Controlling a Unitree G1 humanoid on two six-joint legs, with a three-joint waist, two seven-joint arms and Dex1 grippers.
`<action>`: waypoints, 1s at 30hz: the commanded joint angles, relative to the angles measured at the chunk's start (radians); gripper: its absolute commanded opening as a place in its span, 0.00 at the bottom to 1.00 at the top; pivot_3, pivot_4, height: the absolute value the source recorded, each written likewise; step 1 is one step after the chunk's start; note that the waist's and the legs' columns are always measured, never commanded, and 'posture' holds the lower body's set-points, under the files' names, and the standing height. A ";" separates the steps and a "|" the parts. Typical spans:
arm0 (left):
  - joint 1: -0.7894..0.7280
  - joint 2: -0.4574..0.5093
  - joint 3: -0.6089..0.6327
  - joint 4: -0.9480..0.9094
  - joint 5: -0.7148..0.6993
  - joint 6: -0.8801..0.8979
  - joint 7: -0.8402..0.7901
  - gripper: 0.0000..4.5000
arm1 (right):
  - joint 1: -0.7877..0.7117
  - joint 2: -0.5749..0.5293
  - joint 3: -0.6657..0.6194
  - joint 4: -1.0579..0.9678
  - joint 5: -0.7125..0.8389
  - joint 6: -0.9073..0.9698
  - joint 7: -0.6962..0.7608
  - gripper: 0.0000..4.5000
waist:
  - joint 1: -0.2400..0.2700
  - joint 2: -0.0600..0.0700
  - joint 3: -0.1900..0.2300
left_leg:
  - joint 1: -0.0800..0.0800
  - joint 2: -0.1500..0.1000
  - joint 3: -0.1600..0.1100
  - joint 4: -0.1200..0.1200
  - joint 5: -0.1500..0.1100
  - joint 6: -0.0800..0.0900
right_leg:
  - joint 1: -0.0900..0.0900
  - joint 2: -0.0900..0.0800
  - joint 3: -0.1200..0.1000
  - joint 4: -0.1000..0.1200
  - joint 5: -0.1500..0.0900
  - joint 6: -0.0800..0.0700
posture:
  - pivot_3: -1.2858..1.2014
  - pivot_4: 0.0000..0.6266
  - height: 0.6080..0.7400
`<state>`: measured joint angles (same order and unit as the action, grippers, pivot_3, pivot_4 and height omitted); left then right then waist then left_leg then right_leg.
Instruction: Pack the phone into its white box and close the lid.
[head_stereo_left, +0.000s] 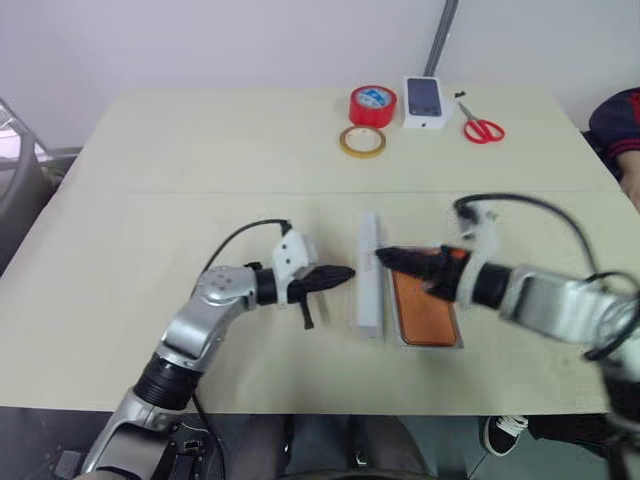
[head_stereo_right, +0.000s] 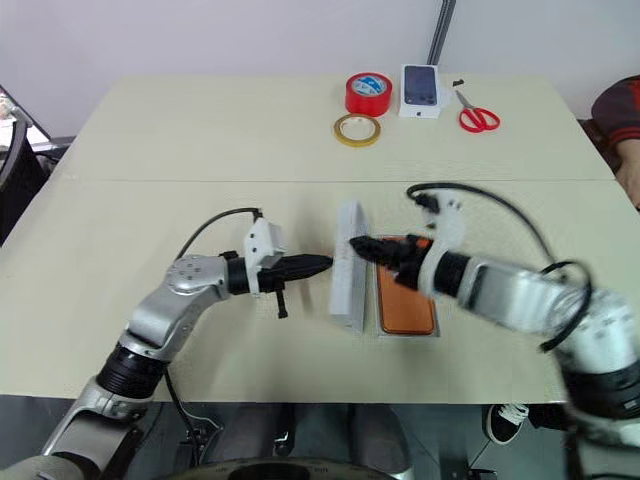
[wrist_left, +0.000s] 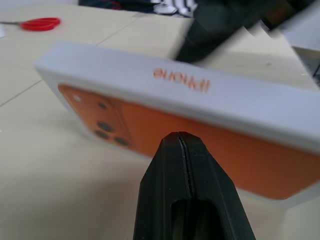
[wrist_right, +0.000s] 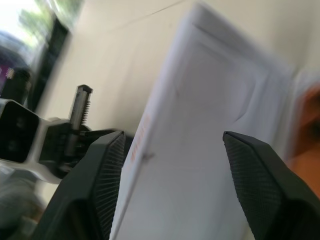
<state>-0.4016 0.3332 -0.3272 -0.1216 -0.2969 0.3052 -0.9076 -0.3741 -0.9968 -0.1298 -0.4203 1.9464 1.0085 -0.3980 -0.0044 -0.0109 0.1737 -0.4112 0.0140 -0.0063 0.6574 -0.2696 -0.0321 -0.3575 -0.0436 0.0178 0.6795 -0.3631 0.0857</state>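
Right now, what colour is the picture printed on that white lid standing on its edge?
Orange, with dark camera lenses, on the white lid; the left wrist view shows it best.

- lid (head_stereo_left: 369, 275): white, orange print on face, orange lettering on edge
- phone (head_stereo_left: 425, 310): orange
- far tape (head_stereo_left: 372, 105): red
- nearer tape (head_stereo_left: 361, 141): yellowish
- scissors (head_stereo_left: 482, 128): red handles
- table (head_stereo_left: 150, 200): beige

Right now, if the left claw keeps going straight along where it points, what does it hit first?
The left claw, shut, points at the lid standing on its edge beside the orange phone. It would likely meet the lid's printed outer face first.
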 joint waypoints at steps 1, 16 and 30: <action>-0.058 -0.064 -0.059 0.040 0.031 0.006 0.008 0.00 | -0.018 -0.122 -0.023 0.036 -0.113 0.081 0.122 0.66 | 0.002 -0.001 0.000 | 0.000 0.000 0.000 0.000 0.000 0.000 | 0.000 0.000 0.000 0.000 0.000 0.000 | 0.52 0.24 1.00; -0.121 -0.034 0.035 0.038 0.024 0.144 0.039 0.00 | 0.121 -0.302 0.103 -0.140 -0.949 0.046 0.604 0.01 | -0.006 0.000 -0.001 | 0.000 0.001 0.000 0.001 -0.001 0.001 | 0.000 0.001 0.001 0.000 0.000 0.000 | 0.52 0.24 1.00; -0.199 -0.084 -0.092 0.232 0.142 0.096 0.008 0.00 | 0.104 -0.145 0.167 -0.149 -1.201 0.059 0.727 0.01 | 0.011 0.000 0.000 | -0.001 0.000 0.001 0.003 -0.001 0.001 | 0.000 0.000 0.001 0.001 0.000 0.000 | 0.52 0.24 1.00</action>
<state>-0.5753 0.2521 -0.4176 0.1150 -0.1605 0.4249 -0.8928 -0.2534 -1.1480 0.0502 -0.5468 0.7719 1.0654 0.3161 0.0070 -0.0108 0.1734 -0.4118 0.0137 -0.0058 0.6607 -0.2704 -0.0307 -0.3576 -0.0434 0.0187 0.6802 -0.3630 0.0858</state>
